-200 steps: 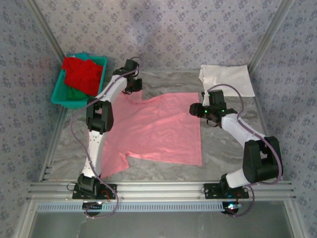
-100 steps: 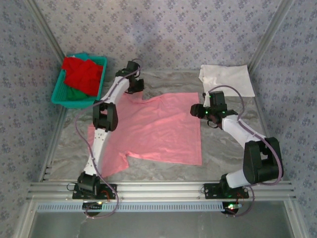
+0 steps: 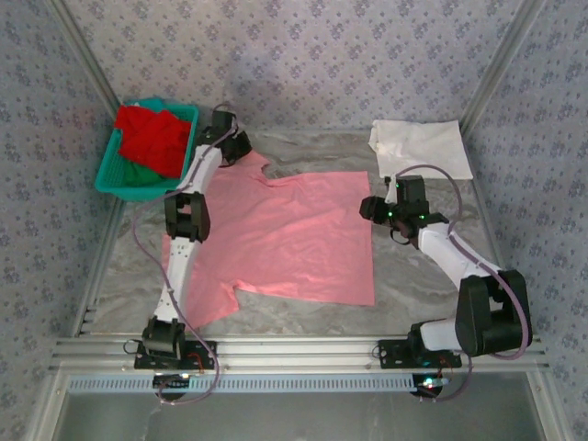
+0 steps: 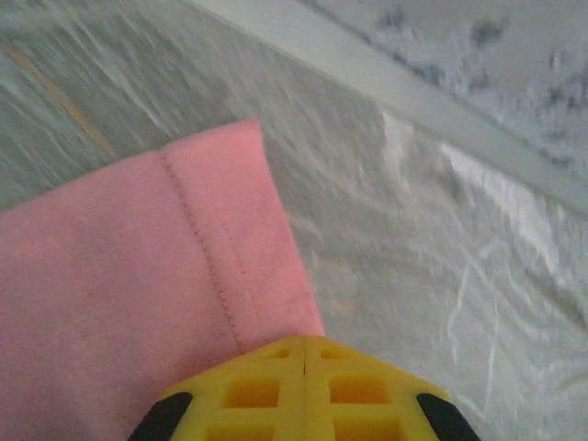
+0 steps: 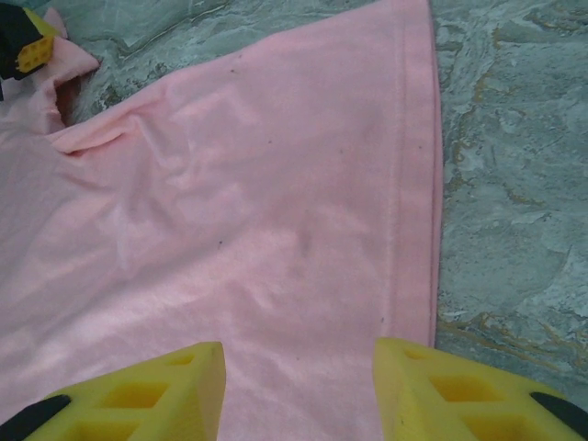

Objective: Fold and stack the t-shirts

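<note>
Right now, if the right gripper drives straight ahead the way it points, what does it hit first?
The pink t-shirt: the open right gripper points at the cloth just inside its hem. Probably cloth before table, though the gap is hard to judge.

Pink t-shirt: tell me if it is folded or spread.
Spread. The pink t-shirt lies flat on the table, sleeves out, hem straight, no layer doubled over.

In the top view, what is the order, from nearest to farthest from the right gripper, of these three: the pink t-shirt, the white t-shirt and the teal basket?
1. pink t-shirt: its right hem lies just under the right gripper.
2. white t-shirt: behind the gripper, in the far right corner.
3. teal basket: far left corner, across the pink t-shirt.
</note>
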